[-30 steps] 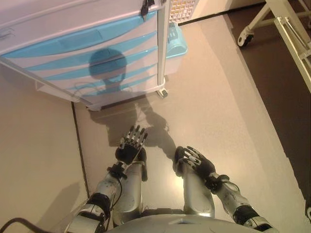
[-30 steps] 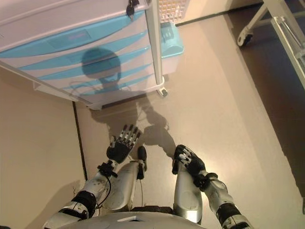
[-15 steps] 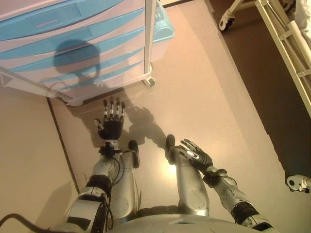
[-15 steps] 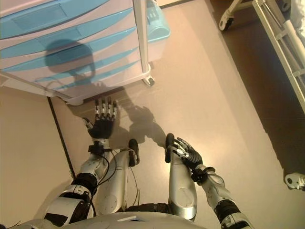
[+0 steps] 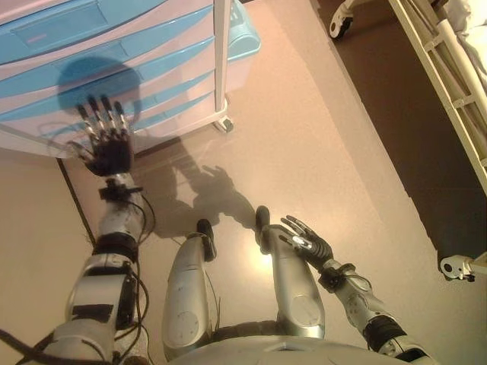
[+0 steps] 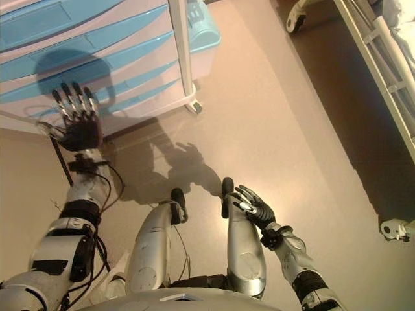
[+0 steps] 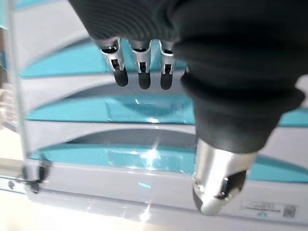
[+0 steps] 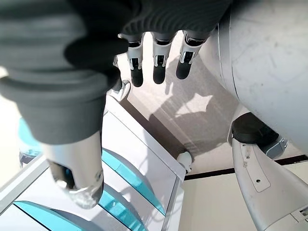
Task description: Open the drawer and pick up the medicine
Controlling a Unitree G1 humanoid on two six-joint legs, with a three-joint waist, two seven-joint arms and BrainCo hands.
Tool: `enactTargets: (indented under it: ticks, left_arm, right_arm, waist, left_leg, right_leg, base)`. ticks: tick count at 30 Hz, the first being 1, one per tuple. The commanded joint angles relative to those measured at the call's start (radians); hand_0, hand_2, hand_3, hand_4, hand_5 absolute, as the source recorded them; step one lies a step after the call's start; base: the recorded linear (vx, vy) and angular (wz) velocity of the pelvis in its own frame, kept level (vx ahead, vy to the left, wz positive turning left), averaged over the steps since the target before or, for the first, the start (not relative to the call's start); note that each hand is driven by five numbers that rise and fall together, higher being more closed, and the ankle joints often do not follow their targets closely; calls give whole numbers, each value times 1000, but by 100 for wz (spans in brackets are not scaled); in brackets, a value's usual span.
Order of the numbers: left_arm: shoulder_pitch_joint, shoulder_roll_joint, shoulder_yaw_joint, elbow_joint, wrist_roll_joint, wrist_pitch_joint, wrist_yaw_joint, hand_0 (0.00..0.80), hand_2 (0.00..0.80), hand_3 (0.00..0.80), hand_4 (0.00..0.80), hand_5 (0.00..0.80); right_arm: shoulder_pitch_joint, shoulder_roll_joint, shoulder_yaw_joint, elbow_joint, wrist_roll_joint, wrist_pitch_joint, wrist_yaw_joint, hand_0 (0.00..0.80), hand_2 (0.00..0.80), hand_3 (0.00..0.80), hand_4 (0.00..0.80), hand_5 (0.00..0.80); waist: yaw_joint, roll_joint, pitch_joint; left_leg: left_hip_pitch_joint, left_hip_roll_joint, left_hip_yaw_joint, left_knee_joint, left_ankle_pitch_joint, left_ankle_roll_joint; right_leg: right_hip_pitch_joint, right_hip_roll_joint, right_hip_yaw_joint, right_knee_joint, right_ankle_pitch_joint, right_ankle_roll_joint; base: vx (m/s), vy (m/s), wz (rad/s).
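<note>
Cabinet of drawers, white with turquoise fronts, stands on castors at the far side of the beige floor, and all its drawers look closed, so the medicine is not visible anywhere; I judge that it lies inside one of them, but which one cannot be told. A pale bed frame on wheels runs along the right edge, well apart from the work. A light blue basket sits just beside the cabinet, behind its corner post. The left hand is raised in front of the lower drawers with the fingers straight and spread, holding nothing; in its wrist view the fingertips are near the turquoise drawer fronts but do not seem to touch them. The right hand hangs low near the robot's body, fingers relaxed and empty, and it is idle. The step in hand, as I judge it, is reaching for a drawer. To do it well, the left hand should choose one front, put the fingertips into the curved recess under its edge, curl them there, and pull straight outward, not sideways, because the cabinet stands on castors and could roll or turn.
</note>
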Motion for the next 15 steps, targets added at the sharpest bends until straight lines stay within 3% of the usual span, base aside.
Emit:
enactTargets:
  ticks: [1,10,15]
  left_arm:
    - [-42,40,33,25,-8,-17,4,0,0,0,0,0]
    - [-112,137,24,70,-8,-8,99,0,0,0,0,0]
    - [-148,165,-6,98,-6,18,96,0,0,0,0,0]
  right_arm:
    - [119,-65,102,44,-10,6,14,0,0,0,0,0]
    - [119,-88,97,44,4,-1,6,0,0,0,0,0]
    - [112,-94,102,43,-10,-3,6,0,0,0,0,0]
  waist:
    - [-10,34,-17]
    - [-20,46,-17]
    - [-25,52,-17]
  left_leg:
    - [-11,-33,18,-84,-23,0]
    - [-36,-39,23,-72,-35,4]
    - [-40,-39,30,-74,-37,5]
  right_leg:
    - [-21,14,-6,47,-58,4]
    - [-52,15,2,51,-61,-4]
    - [-58,14,5,50,-60,-3]
  base:
    - [14,37,-3]
    - [8,36,-3]
    - [-4,26,-4]
